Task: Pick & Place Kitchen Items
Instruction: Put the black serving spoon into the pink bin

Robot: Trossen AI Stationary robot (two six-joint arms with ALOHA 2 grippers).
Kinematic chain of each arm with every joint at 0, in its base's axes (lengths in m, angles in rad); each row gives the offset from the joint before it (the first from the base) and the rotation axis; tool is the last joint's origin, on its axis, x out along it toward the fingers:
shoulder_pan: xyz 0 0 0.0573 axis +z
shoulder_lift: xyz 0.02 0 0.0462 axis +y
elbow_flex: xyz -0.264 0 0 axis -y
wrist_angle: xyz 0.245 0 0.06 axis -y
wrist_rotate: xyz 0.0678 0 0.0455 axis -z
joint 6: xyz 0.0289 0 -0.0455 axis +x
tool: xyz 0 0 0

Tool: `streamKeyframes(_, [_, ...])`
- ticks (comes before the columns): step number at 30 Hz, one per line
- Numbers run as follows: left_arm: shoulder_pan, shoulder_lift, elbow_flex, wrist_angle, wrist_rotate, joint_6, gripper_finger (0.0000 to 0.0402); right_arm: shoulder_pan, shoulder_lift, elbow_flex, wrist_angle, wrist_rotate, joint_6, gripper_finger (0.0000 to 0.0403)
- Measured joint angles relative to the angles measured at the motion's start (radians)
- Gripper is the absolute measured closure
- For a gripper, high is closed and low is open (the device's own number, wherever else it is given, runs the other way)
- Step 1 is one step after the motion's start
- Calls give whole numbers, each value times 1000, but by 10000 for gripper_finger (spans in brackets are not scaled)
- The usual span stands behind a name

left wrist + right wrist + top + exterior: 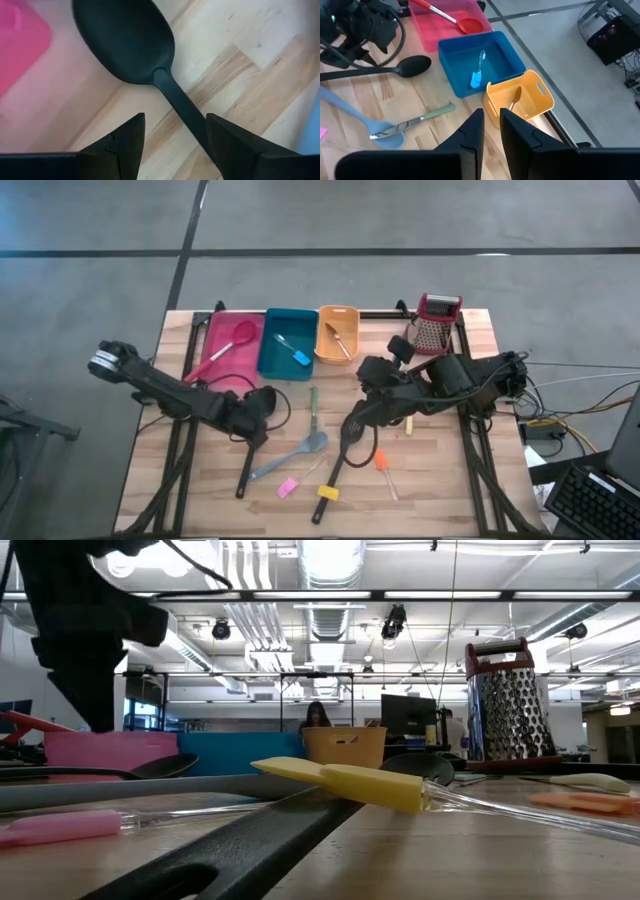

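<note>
My left gripper [258,418] [175,135] is open, low over the long black spoon [252,448]. Its fingers stand on either side of the spoon's handle [177,102], just behind the bowl [125,40], and the handle runs close by one finger. My right gripper [372,372] [492,132] is shut and empty, above the table near the orange bin [520,100]. The black slotted spoon [350,435], grey spatula [296,455], green-handled tool [313,410] and small pink [288,487], yellow [328,492] and orange [381,460] tools lie on the table, some across others.
Three bins stand along the far edge. The pink bin [215,340] holds a red spoon [238,337], the teal bin [272,350] a blue-headed tool [297,357], and the orange bin [325,340] another utensil. A box grater [438,323] stands at the far right.
</note>
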Motion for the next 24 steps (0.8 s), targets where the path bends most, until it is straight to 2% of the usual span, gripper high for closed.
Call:
streamKeyframes(9, [0,119,0,69,61,-17,189,1,0,-3,0,-1,-1,339])
streamKeyframes(24, [0,257,4,149,89,-1,189,0,0,-3,-6,-1,-14,371])
